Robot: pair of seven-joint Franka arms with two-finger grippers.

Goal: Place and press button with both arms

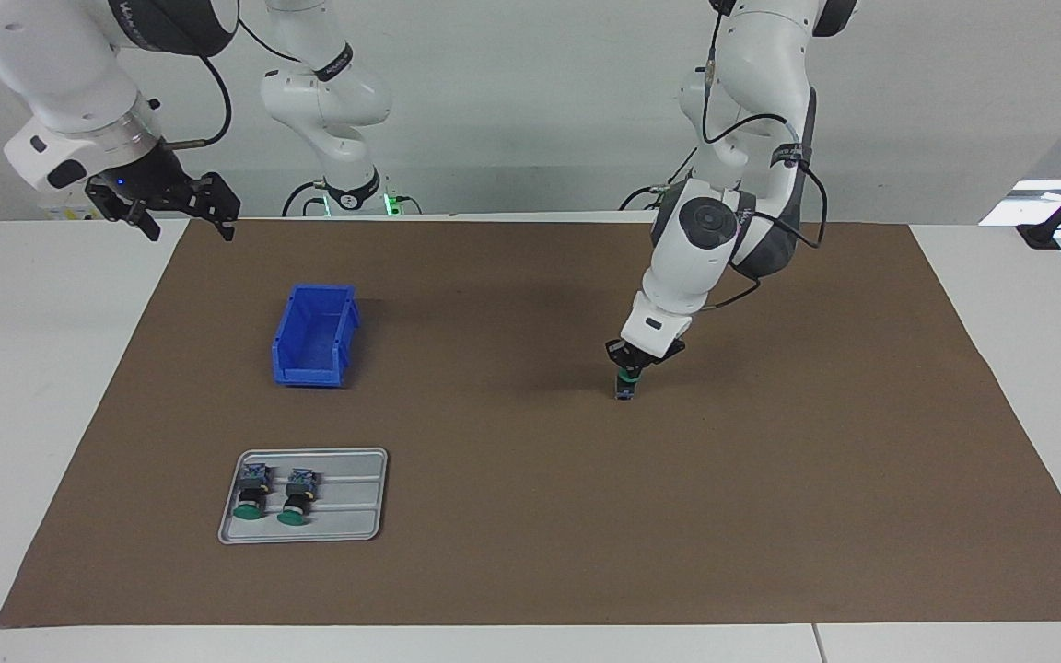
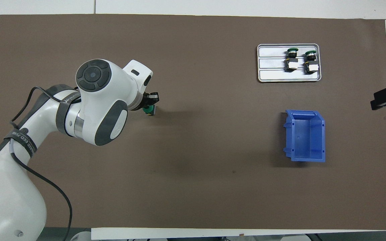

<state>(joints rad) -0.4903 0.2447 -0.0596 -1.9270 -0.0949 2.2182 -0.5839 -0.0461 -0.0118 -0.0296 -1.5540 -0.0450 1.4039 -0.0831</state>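
Facing view shows you the left gripper (image 1: 627,368) down over the brown mat (image 1: 530,552), jaws closed just above the button (image 1: 624,385), which stands upright: long axis vertical, green cap at twelve o'clock just under the jaws, terminal block at six o'clock, at or just above the mat. You see the right gripper (image 1: 182,219) waiting above the tabletop (image 1: 33,368) edge, jaws wide and holding nothing. Two more buttons (image 1: 274,493) lie in the grey tray (image 1: 346,529), near the blue bin (image 1: 314,336).

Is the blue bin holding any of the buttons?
No: the blue bin is empty; two buttons lie on the grey tray.
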